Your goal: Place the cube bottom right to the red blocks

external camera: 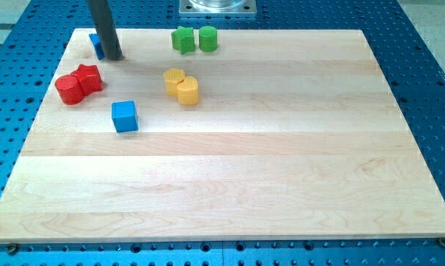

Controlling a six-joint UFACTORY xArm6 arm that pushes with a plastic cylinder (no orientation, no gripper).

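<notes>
My tip [113,57] rests on the wooden surface [282,170] near its top-left corner; the rod carries no gripper, so there is nothing to stand apart or together. Just to the view's left of my tip, touching or nearly touching the rod, a second blue block [95,44] shows only as a sliver, its shape mostly hidden behind the rod.

Below my tip and slightly to the view's left sit the two red blocks, pressed against each other: a red cylinder [69,89] on the left and a red ridged block [89,77] just to its upper right. The blue cube [124,116] lies further below my tip, a little to the view's right, apart from the red pair and at their lower right.

To the view's right of my tip, two yellow blocks [182,85] touch each other, slightly lower than the tip. Two green blocks [195,38] stand side by side further right, slightly above the tip, near the surface's top edge.
</notes>
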